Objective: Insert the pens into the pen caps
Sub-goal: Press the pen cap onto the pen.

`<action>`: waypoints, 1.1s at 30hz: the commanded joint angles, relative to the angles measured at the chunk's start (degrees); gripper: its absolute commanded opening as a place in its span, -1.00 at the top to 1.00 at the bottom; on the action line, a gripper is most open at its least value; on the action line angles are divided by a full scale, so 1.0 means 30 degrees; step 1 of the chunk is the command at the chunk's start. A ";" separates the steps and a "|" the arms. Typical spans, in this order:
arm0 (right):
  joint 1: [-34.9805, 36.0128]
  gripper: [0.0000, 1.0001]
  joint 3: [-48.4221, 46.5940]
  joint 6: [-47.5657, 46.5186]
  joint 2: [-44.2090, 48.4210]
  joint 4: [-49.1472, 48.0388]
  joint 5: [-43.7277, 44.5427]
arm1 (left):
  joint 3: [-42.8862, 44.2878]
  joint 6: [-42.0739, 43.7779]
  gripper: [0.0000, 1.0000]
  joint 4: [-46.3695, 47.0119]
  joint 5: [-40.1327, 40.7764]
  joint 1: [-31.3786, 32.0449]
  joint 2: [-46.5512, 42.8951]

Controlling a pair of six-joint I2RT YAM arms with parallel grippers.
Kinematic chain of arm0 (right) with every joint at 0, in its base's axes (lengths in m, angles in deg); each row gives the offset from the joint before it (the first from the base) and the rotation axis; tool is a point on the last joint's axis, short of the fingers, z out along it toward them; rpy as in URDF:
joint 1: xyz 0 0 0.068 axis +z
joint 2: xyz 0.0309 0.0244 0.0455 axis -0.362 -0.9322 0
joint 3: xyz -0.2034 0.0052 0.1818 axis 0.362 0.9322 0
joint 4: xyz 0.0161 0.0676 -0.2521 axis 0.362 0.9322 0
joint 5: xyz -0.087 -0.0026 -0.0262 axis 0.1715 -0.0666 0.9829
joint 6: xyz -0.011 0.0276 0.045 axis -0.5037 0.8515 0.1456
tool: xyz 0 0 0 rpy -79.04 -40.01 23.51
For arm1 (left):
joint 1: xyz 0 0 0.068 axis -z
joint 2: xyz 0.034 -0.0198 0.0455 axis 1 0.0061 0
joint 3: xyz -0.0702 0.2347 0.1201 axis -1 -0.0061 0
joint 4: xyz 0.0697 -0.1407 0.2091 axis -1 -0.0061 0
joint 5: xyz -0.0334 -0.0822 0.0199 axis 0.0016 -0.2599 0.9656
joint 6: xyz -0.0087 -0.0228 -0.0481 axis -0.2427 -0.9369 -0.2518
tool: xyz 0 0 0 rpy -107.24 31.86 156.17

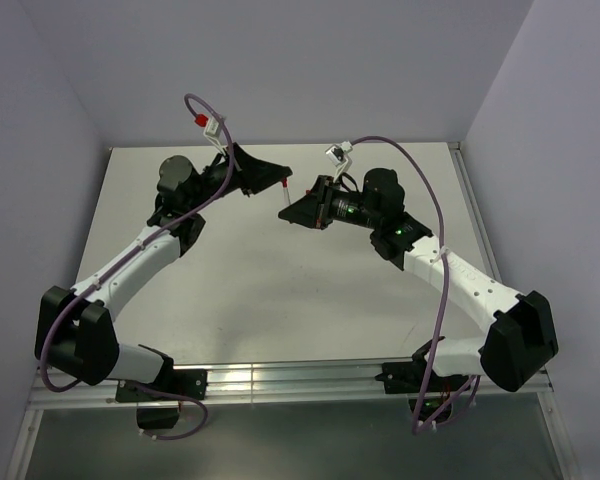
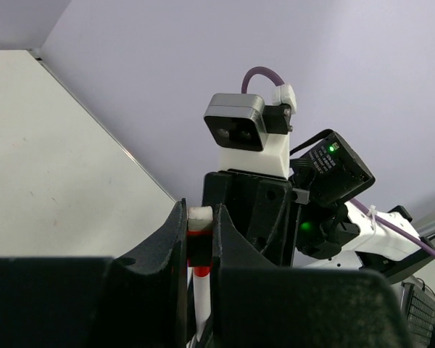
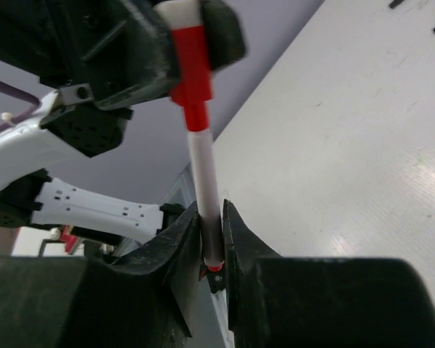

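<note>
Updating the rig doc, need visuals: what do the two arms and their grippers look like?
Left arm and right arm: white link shells, chunky black joint housings. Left gripper and right gripper: black, two wedge-shaped fingers each. A purple cable runs along each arm, held by white ties. Right wrist camera is grey on a white mount; green lights behind it.

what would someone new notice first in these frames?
A thin white-barrelled marker pen with a red section hangs in mid-air, bridging the two claws above the far middle of the pale table. The left claw clamps the pen's red end, while the right claw pinches the other end between its black fingers.
</note>
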 commanded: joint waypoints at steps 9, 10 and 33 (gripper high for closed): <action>0.0075 1.00 -0.0908 -0.0426 -0.0213 -0.0593 0.1174 | -0.1235 -0.0320 0.99 0.2394 -0.1486 0.0281 -0.0345; 0.0046 1.00 -0.1403 -0.0572 -0.0301 -0.0360 0.1553 | -0.1382 -0.0203 0.99 0.2248 -0.1747 0.0484 -0.0578; -0.2766 1.00 -1.0664 -0.1305 -0.4637 0.0142 0.0736 | -0.3931 0.1556 0.99 0.0341 -0.3887 0.4705 -0.1606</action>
